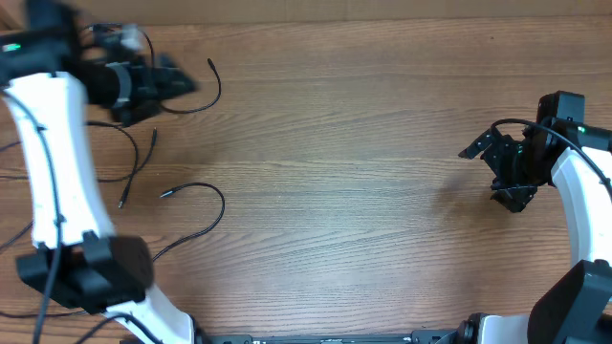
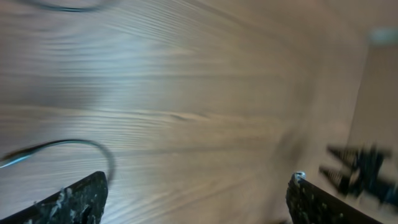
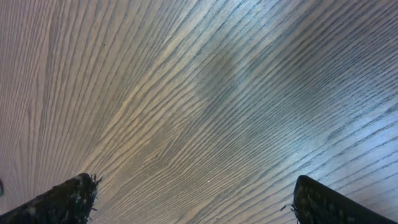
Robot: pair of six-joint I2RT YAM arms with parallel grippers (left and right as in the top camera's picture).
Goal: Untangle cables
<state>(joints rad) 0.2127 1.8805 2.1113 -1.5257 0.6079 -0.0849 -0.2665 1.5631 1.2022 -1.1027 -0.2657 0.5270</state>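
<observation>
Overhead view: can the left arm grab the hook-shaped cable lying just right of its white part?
Probably yes. The left gripper is open, and the hook-shaped cable lies nearby on bare table with nothing over it. A second cable lies beside it, not across it.

One left arm (image 1: pixel 53 162) and one right arm (image 1: pixel 585 191), two in all, are standing at one wooden table (image 1: pixel 363 143). Each is bearing one gripper: the left gripper (image 1: pixel 182 81) and the right gripper (image 1: pixel 488 179). At least three thin black cables (image 1: pixel 223 203) are lying at the left. More strands are crossing at the edge, so the exact number is not showing.
</observation>
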